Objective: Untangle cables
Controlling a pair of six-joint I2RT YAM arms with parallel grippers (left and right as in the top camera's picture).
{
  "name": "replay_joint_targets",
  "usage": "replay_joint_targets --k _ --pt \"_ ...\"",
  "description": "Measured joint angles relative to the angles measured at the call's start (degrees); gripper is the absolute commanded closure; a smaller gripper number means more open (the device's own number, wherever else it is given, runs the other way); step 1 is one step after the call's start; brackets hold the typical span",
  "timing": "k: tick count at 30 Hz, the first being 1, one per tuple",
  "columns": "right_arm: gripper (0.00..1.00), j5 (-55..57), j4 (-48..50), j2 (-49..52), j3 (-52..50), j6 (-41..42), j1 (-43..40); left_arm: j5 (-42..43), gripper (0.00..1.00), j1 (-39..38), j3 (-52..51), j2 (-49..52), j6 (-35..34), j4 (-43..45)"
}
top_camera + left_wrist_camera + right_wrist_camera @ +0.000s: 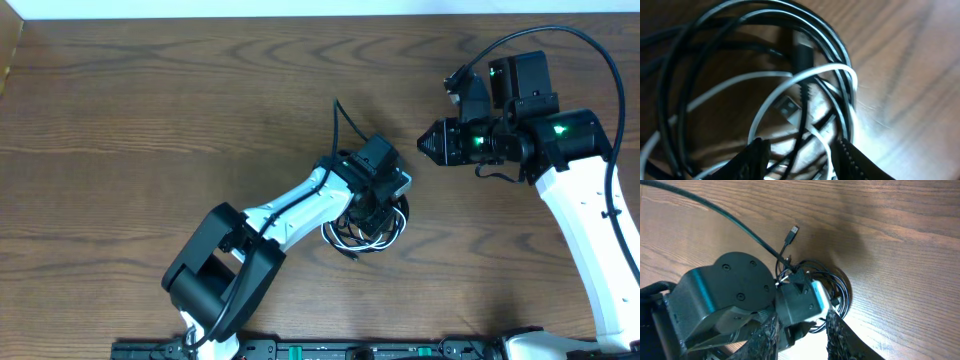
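The black cable (801,50) and the white cable (830,67) lie coiled together in one loose pile just right of center on the wooden table (150,100). In the overhead view the pile sits below the tip of the left arm. The left gripper (802,159) hangs right over the pile with its fingers (757,155) partly apart. Several black and white strands run through the gap without filling it, so no firm hold shows. A dark plug and a silver connector (787,107) rest inside the loops. One black end with a small plug (793,231) sticks out toward the top of the frame. The right gripper (800,340) sits at the upper right of the overhead view, well apart from the pile, with its fingers apart and nothing between them.
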Motion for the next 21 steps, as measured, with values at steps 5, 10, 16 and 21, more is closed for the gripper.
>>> replay_joint_targets --k 5,10,16,21 --pt "0.73 0.02 -0.04 0.0 0.0 0.0 0.0 -1.42 0.55 -0.31 0.0 0.85 0.22 1.05" --pt "0.73 0.02 -0.85 0.0 0.0 0.0 -0.02 -2.25 0.58 -0.83 -0.02 1.81 0.26 2.27" --pt "0.74 0.09 -1.31 0.0 0.0 0.0 -0.02 -4.63 0.92 -0.83 -0.02 1.81 0.46 4.59" --pt "0.72 0.55 -1.31 0.0 0.0 0.0 -0.02 -5.64 0.93 -0.83 0.07 1.81 0.15 1.84"
